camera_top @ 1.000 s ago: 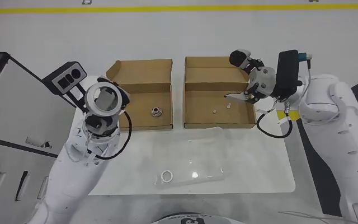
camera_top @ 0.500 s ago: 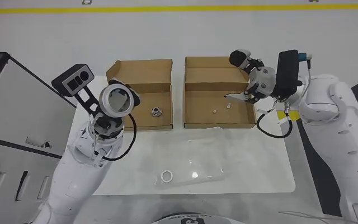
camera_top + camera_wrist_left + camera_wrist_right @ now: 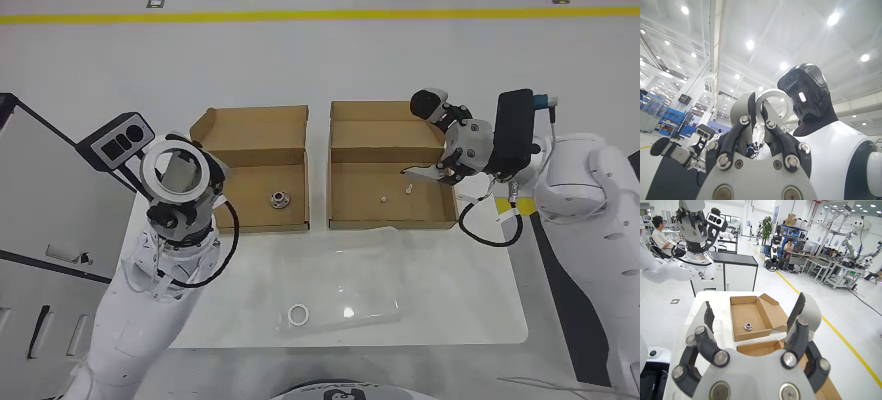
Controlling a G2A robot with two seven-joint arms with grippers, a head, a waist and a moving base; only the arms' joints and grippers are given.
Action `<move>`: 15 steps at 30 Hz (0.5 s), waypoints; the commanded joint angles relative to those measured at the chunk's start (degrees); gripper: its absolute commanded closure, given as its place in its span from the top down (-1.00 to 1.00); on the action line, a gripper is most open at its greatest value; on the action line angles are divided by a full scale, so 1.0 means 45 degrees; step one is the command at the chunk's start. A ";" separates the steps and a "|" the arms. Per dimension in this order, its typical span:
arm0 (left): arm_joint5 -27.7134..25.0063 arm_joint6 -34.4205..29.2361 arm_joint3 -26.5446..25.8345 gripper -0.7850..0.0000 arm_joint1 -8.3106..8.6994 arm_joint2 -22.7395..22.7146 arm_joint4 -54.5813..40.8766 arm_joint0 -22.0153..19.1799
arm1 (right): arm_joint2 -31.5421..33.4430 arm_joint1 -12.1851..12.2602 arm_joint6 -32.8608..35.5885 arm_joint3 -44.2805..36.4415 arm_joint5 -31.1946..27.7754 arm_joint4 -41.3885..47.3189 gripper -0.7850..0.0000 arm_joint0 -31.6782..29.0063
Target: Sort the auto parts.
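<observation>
Two cardboard boxes stand side by side on the bench (image 3: 480, 300). The first box (image 3: 240, 190) holds one metal flange (image 3: 277, 200); the second box (image 3: 365, 150), just beside it, holds two small white pieces (image 3: 385, 200).

There are two white rings. The left gripper (image 3: 758, 106) is raised beside the first box, on the side away from the second box. Its jaws point upward and pinch the wall of the held ring (image 3: 774, 93), one finger inside the hole and one outside. The loose ring (image 3: 297, 315) lies on one clear plastic sheet (image 3: 350, 280), on the robot's side of the first box.

The right gripper (image 3: 754, 303) hangs over the second box's far side from the first box, its jaws spread wide and holding nothing.
</observation>
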 commanded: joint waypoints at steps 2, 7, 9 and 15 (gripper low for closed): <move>0.0000 0.0002 0.0001 -1.00 0.0001 -0.0001 0.0003 0.0000 | 0.0001 0.0000 -0.0001 0.0000 0.0000 0.0000 1.00 -0.0001; 0.0000 0.0002 0.0001 -1.00 0.0001 -0.0001 0.0003 0.0000 | 0.0001 0.0000 -0.0001 0.0000 0.0000 0.0000 1.00 -0.0001; 0.0000 0.0002 0.0001 -1.00 0.0001 -0.0001 0.0003 0.0000 | 0.0001 0.0000 -0.0001 0.0000 0.0000 0.0000 1.00 -0.0001; 0.1299 -0.0167 0.0021 -1.00 -0.0034 -0.0243 0.0805 -0.0247 | 0.0001 0.0000 -0.0001 0.0000 0.0000 0.0000 1.00 -0.0001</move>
